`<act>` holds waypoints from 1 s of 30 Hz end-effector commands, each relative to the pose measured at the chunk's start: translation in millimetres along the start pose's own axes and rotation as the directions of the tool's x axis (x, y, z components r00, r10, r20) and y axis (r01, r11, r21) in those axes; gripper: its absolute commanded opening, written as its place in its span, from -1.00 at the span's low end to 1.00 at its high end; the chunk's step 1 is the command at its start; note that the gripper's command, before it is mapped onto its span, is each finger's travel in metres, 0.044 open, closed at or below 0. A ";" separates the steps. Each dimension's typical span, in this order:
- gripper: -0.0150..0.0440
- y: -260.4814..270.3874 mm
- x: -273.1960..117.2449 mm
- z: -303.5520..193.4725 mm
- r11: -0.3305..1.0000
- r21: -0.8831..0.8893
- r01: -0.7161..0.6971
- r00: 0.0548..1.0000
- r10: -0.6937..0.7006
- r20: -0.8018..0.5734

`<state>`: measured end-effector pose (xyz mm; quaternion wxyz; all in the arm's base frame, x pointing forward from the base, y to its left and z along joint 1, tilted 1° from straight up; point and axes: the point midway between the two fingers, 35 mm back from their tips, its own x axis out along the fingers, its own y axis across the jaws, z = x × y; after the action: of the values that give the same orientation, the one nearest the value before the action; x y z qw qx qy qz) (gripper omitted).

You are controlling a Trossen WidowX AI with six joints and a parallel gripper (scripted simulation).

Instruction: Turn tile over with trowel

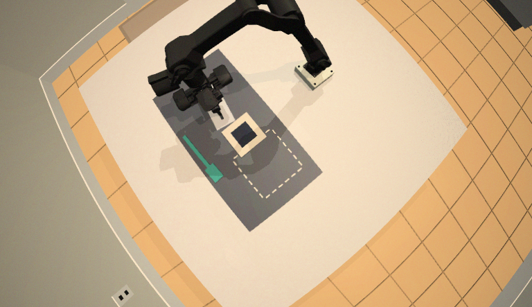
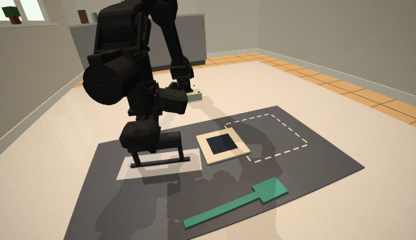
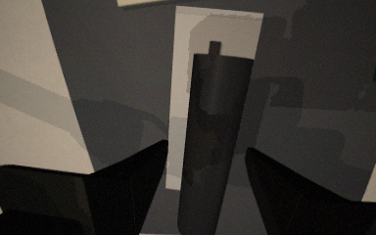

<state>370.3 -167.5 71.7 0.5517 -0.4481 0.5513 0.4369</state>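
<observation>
Top: tile point(image 1: 244, 134) point(image 2: 222, 143) point(image 3: 137, 2) marked side up (overlapping dashed outline point(image 1: 266, 197) point(image 2: 257, 161)).

trowel point(image 1: 201, 157): on mat point(image 1: 249, 212) | tile point(image 1: 229, 133): dark square up, partly outside outline point(image 1: 282, 183)

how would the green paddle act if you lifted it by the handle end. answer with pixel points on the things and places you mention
The green paddle point(image 1: 201, 159) point(image 2: 227, 207) looks fairly stiff, as its handle runs straight with no sag or curl. It would probably dip blade-first, with the broad square blade at the far end of a narrow handle. Rolling seems unlikely, since it lies flat.
</observation>
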 end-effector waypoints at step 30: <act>0.42 1.6 -31.0 0.4 1.000 -0.009 -0.001 1.000 0.001 0.000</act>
<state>368.3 -166.3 108.1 0.5474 -0.4544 0.5464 0.4419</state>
